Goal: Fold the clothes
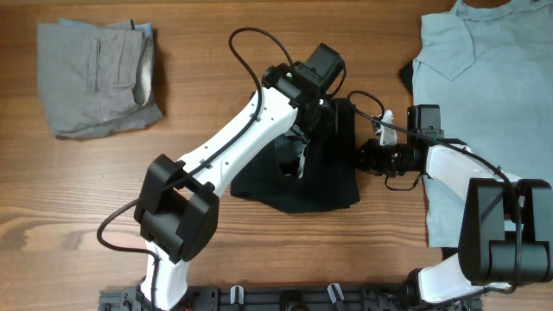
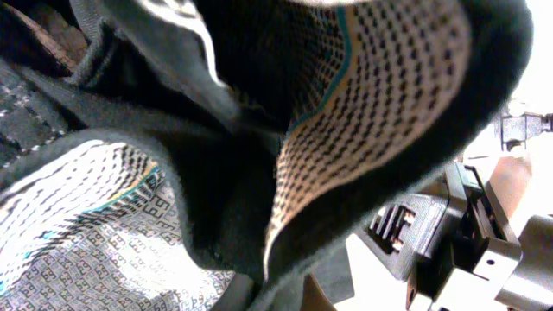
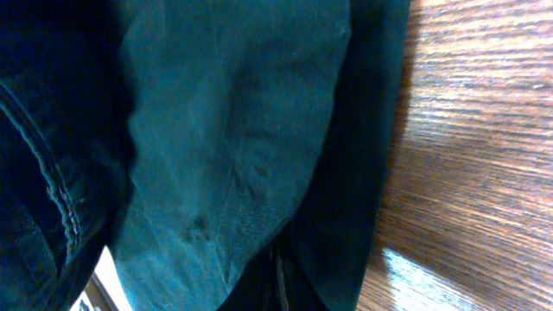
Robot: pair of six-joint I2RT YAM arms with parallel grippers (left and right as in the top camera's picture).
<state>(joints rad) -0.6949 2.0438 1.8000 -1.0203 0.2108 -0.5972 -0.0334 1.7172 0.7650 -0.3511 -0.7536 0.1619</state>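
A black garment point(image 1: 321, 186) lies bunched at the table's middle. My left gripper point(image 1: 302, 154) reaches down into its upper part and is shut on the cloth. In the left wrist view the garment point(image 2: 216, 164) fills the frame and shows its patterned lining point(image 2: 78, 233), with the fingertips showing at the bottom edge. My right gripper point(image 1: 357, 156) is at the garment's right edge, shut on it. In the right wrist view the dark cloth point(image 3: 216, 147) lies behind the fingers and bunches to a pinch at the bottom.
A folded grey garment point(image 1: 99, 78) lies at the far left. A light blue shirt point(image 1: 484, 69) is spread at the right, under my right arm. The right arm's hardware point(image 2: 467, 242) sits close beside the left gripper. Wooden table point(image 3: 467, 173).
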